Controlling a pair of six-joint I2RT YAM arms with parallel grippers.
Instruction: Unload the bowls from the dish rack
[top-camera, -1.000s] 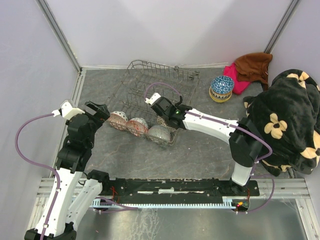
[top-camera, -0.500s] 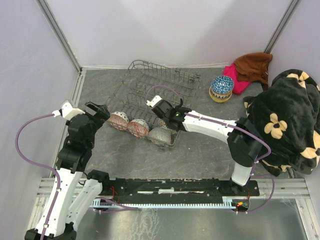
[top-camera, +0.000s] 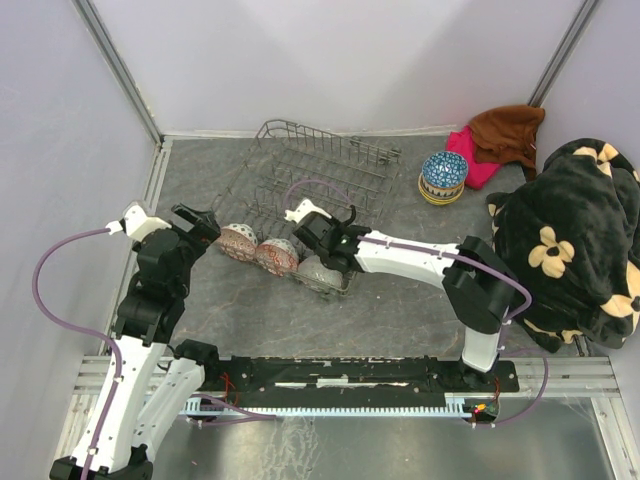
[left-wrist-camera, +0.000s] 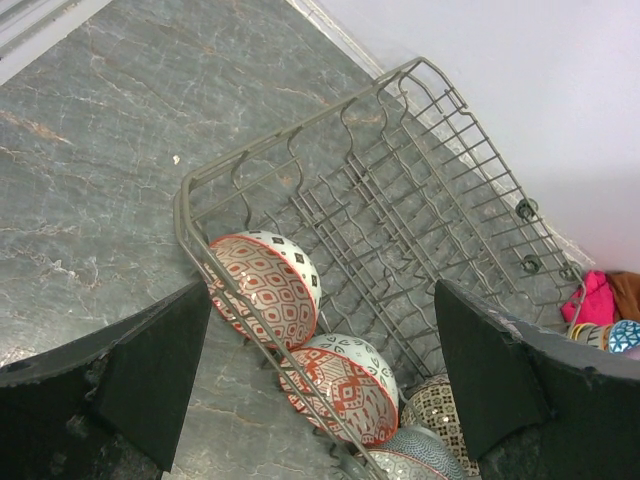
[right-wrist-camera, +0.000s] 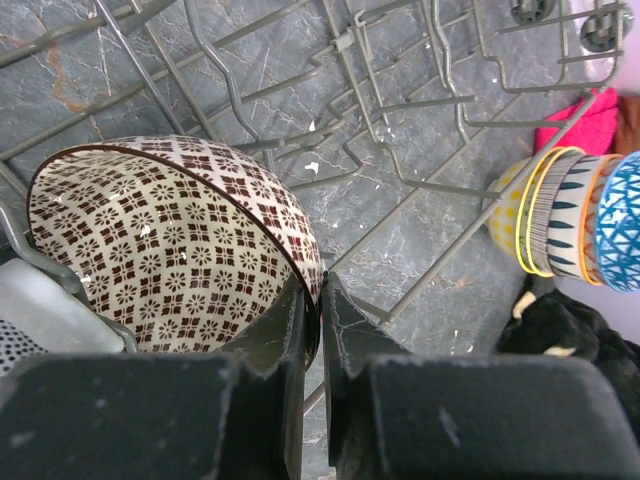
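Far left on the bench (top-camera: 400, 310), hovering just outside the near-left corner of the dish rack (top-camera: 300, 150): left pincer (top-camera: 198, 222), spread wide and empty. Rightward along the rack's near rail, lined up on edge: a red-patterned bowl (left-wrist-camera: 265, 290), a second red bowl (left-wrist-camera: 340, 385) touching it, then a grey bowl (top-camera: 318, 272) at the near-right corner. Just behind the grey one, a cream bowl with brown crosses (right-wrist-camera: 170, 235), its rim pinched narrow between the fingers of the right pincer (right-wrist-camera: 312, 300). Standing on edge among the prongs, rim rising toward the pincer; which way the mouth faces, hard to tell. Probably best drawn upward along that rim before swinging right. Much nearer to the right arm; nearest to the left arm, the first red bowl. Hemmed in by the grey bowl on the near side and by wire prongs beneath and beyond, so likely to catch if dragged sideways. Further right, outside the rack, a stack of bowls (top-camera: 442, 177) with a blue one on top. Beside it a pink cloth (top-camera: 478, 165), a brown cloth (top-camera: 508, 130), and a black flowered blanket (top-camera: 575, 240) crowding the bench's right edge.
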